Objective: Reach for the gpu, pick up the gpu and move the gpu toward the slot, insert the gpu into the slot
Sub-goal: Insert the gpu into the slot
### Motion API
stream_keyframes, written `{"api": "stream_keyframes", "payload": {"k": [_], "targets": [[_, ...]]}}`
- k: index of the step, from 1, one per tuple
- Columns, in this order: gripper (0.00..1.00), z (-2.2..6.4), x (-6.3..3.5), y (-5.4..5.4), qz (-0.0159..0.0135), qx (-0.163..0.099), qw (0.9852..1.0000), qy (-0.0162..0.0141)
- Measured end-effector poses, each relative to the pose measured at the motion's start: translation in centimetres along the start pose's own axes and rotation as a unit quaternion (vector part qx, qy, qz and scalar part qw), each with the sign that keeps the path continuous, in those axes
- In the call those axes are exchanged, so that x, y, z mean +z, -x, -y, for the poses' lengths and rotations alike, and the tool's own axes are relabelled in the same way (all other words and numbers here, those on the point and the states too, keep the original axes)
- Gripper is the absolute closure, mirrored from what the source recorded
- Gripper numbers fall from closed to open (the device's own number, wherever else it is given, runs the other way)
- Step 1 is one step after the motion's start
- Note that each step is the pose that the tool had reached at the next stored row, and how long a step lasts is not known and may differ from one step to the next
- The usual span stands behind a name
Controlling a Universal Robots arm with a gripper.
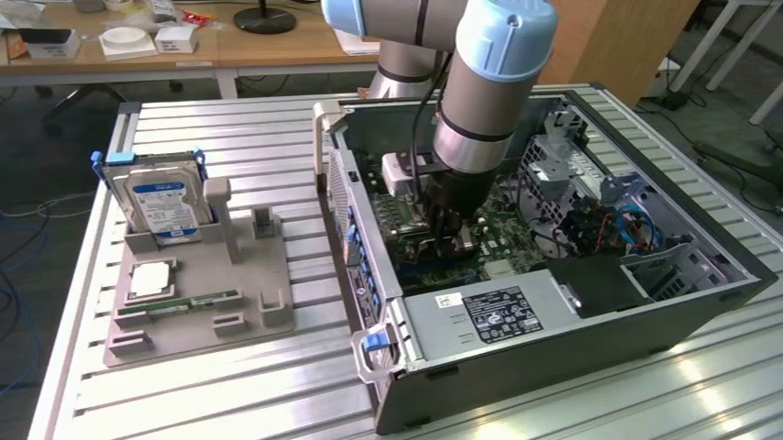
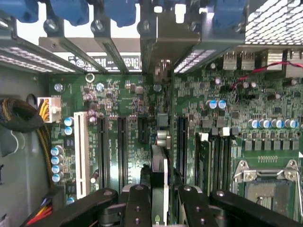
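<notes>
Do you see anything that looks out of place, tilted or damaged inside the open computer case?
Nothing stands out. The black gripper holds the thin dark gpu card edge-on above the green motherboard, in line with its slots.

your exterior view looks down from high and far; your wrist view sits close above the motherboard [image 2: 142, 118], shared by both.

The desk [image 1: 245, 128] is surfaced in ribbed, brushed aluminium. Matt grey plastic forms the holder tray [image 1: 196, 302]. The hard drive [image 1: 165, 203] is cased in shiny metal. Black matt plastic clads the end effector [image 2: 160, 203]; the motherboard [image 2: 128, 137] is glossy green.
</notes>
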State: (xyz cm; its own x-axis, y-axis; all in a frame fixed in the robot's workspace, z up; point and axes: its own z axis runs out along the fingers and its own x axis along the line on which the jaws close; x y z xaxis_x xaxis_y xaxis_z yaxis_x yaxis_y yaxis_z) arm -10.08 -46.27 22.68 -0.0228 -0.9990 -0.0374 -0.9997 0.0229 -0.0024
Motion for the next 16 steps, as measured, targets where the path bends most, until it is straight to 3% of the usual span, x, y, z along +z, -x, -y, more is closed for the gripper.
{"api": "stream_keyframes", "payload": {"k": [16], "targets": [[0.73, 0.01, 0.03, 0.01, 0.0004, 0.000, 1.0000, -0.0001]]}}
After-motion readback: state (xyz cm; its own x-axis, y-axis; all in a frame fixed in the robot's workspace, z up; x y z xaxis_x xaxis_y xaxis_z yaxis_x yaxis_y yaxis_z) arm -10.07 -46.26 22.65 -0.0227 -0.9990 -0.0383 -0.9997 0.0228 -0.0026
